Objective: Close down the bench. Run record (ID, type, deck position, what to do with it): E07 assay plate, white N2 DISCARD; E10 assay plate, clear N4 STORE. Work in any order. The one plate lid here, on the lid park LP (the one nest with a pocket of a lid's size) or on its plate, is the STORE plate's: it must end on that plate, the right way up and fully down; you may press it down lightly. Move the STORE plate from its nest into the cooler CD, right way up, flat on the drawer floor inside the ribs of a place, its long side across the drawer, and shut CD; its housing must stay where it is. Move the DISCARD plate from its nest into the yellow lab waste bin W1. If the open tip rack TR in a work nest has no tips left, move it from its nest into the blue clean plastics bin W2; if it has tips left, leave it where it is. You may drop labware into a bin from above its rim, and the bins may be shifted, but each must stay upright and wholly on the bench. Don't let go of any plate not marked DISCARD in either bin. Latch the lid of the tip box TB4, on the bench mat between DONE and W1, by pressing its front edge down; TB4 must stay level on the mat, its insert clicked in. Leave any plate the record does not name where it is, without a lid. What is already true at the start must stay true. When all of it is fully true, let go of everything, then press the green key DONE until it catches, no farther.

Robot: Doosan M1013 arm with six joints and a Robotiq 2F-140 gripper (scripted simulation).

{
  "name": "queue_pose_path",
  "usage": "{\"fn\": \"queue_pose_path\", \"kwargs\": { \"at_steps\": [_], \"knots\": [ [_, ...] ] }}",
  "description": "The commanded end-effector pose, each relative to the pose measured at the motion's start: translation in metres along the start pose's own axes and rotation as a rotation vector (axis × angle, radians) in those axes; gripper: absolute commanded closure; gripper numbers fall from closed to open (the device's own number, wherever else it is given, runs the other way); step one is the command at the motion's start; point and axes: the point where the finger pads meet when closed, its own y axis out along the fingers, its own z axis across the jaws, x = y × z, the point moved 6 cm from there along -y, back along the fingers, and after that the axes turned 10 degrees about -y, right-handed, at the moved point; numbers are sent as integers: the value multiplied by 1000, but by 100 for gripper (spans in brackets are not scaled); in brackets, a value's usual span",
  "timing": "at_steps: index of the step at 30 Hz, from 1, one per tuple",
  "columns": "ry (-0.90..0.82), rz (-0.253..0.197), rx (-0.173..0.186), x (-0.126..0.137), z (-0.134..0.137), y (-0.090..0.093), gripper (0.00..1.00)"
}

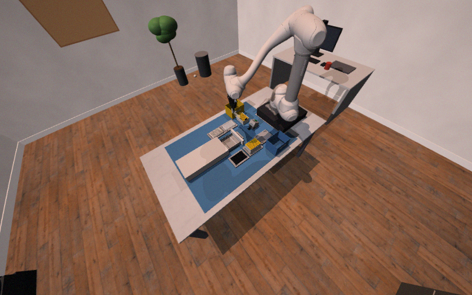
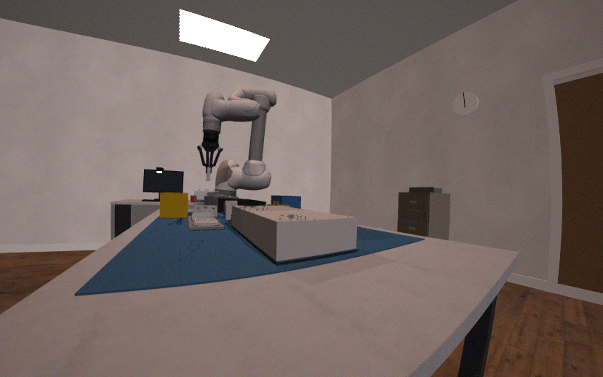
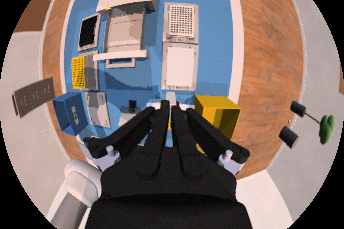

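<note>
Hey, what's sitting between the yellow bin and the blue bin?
In the top view: a box of yellow tips and the green key, between the yellow bin and blue bin.

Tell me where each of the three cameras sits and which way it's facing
Top: high in the room, looking down at the bench; whole arm shows.
Exterior: low at the bench's far end, looking along it toward the arm; the shut claw hangs above.
Wrist: on the arm, looking down past the empty claw at the blue mat.
All share the yellow bin.
</note>
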Motion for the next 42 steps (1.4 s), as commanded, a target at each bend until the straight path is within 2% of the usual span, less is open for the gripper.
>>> {"fn": "queue_pose_path", "kwargs": {
  "at_steps": [1,17,42],
  "knots": [
    [0,0,0,0,2,1,100],
    [0,0,0,0,2,4,100],
    [0,0,0,0,2,42,100]
  ]
}}
